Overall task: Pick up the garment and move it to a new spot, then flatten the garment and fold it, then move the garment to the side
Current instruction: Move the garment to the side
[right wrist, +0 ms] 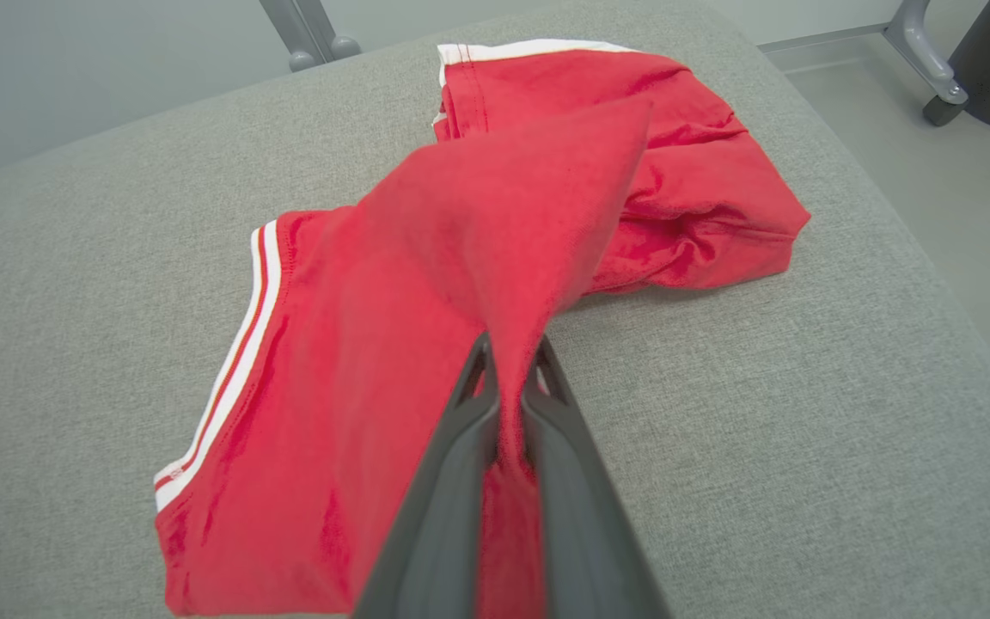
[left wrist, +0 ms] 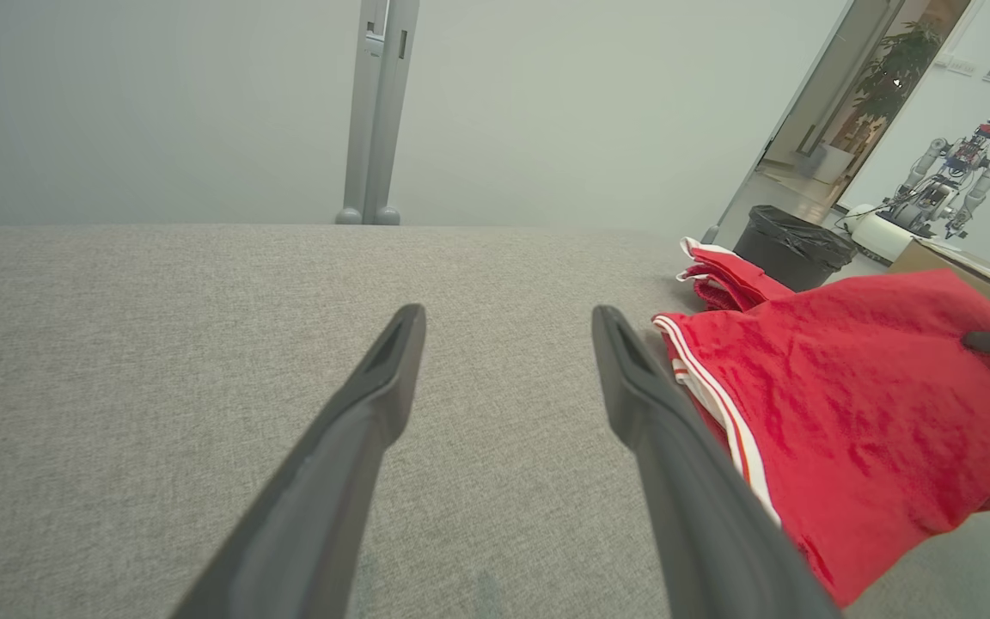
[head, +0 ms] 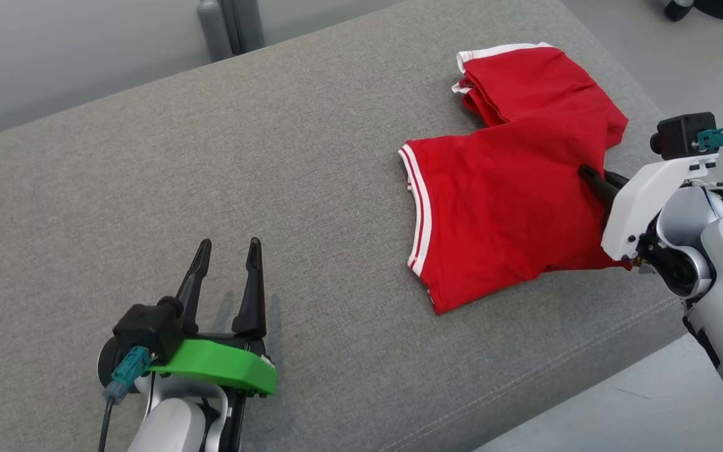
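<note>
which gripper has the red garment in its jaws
The right gripper, white-shelled, its jaws shut on a lifted fold of the red garment; the green-shelled left gripper stands open, apart from it.

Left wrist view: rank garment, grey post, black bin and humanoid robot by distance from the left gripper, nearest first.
1. Red garment: just right, on the table.
2. Grey post: ahead, at the far edge.
3. Black bin: right, beyond the table.
4. Humanoid robot: far right, background.

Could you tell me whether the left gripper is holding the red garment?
No, the left gripper stands open over the grey cushion, apart from the garment, which the right gripper pinches.
</note>
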